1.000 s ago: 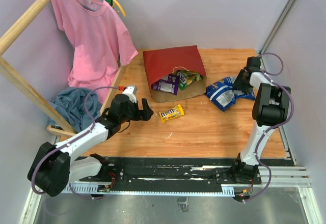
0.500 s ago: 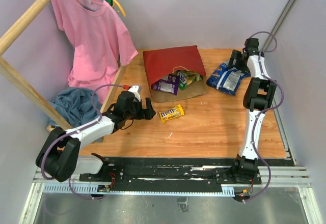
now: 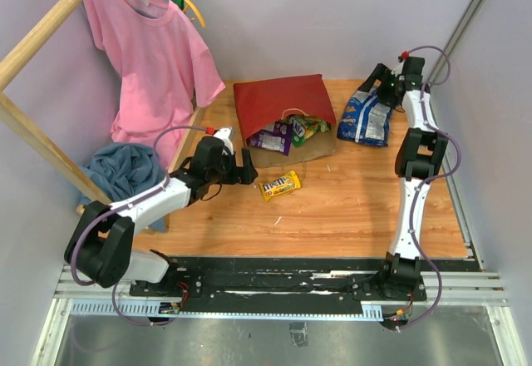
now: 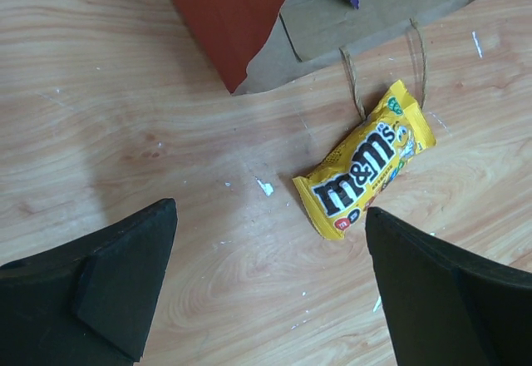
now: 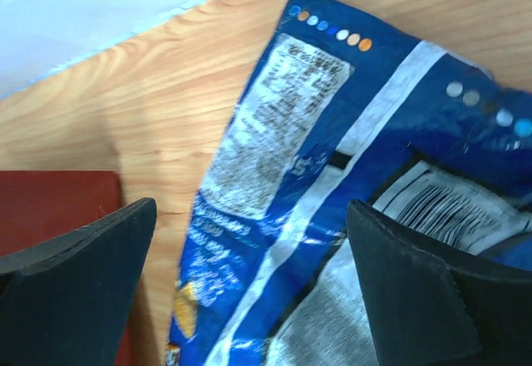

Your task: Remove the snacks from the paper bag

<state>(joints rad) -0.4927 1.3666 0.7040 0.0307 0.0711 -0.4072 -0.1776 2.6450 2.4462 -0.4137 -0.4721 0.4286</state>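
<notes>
Moved: cookie bag (image 3: 366, 118) now near table's (image 3: 332, 212) far right edge; right gripper (image 5: 251, 208) spread wide above it. Two snacks out, left gripper (image 4: 272, 208) wide open to the left of yellow pack (image 4: 366, 170); several packets (image 3: 283, 133) remain in paper bag (image 3: 278, 100).

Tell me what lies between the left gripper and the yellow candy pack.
Only bare wooden table with a few white flecks; nothing stands between the open left gripper and the yellow candy pack. The left wrist view shows it plainly.

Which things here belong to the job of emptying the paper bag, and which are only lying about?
For the job:
- red paper bag
- packets in the bag's mouth
- yellow M&M's pack
- blue-white snack bag

Just lying about:
- pink T-shirt
- blue cloth heap
- wooden rail
</notes>
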